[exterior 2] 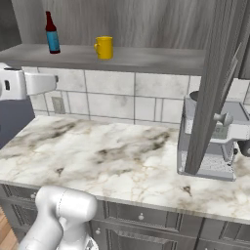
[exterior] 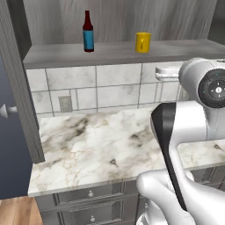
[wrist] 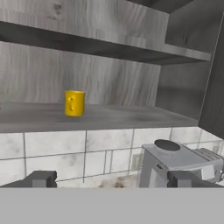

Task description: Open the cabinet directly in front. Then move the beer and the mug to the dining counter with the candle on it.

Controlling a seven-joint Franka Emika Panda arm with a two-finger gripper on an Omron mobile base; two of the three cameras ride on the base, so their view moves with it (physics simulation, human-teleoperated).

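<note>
The cabinet stands open, its left door and right door swung out edge-on. On its lowest shelf the beer stands at the left, and the yellow mug about a hand's width to its right. My gripper is open with nothing between its fingertips. It hangs below shelf level in front of the tiled wall, short of the mug, which lies up and to the left in the hand view. The dining counter and the candle are out of view.
A marble worktop backed by wall tiles lies under the cabinet, with grey drawers below. A silver coffee machine stands at the right, behind the open right door. A wall socket sits at the left.
</note>
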